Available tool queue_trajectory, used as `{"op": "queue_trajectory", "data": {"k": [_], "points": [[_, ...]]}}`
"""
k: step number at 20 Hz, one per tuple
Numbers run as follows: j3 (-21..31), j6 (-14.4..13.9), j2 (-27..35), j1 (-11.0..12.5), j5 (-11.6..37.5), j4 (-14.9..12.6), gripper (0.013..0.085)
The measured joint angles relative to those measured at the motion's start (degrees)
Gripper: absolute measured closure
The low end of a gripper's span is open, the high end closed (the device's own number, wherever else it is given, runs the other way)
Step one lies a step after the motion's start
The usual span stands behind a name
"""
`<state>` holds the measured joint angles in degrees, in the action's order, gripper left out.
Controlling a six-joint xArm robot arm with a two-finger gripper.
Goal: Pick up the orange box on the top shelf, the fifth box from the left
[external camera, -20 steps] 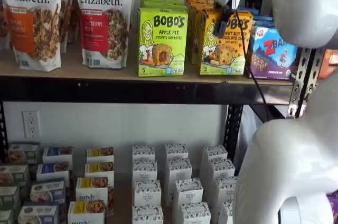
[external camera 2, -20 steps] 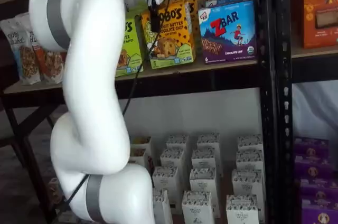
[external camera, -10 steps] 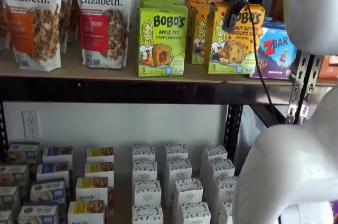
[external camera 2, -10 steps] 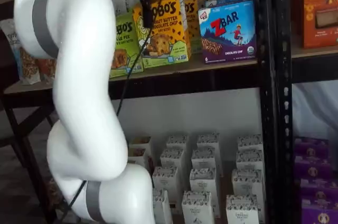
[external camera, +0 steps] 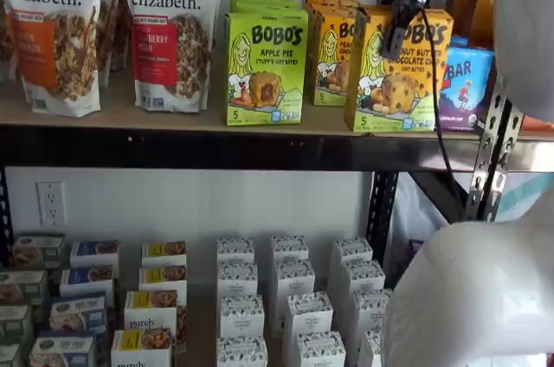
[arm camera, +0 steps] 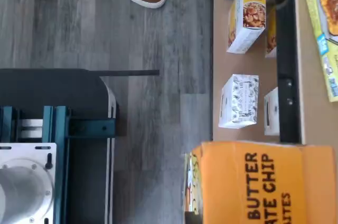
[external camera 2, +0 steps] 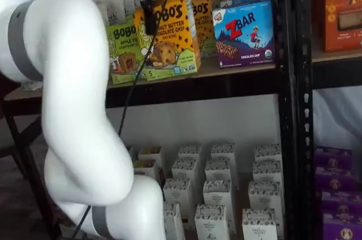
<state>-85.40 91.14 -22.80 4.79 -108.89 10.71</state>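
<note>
Now extracting: hand clamped on orange box, held at top shelf's front edge. Next: draw it clear, keeping it level.

2 granola bags in front with more behind, 1 green Bobo's box in front, 3 orange boxes visible, several Z Bar boxes
</note>
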Motion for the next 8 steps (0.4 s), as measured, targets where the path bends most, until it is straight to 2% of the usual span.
{"op": "queue_trajectory", "data": {"k": [8], "points": [[3.21, -0.22, -4.00, 0.11, -0.74, 0.51, 0.0610]]}}
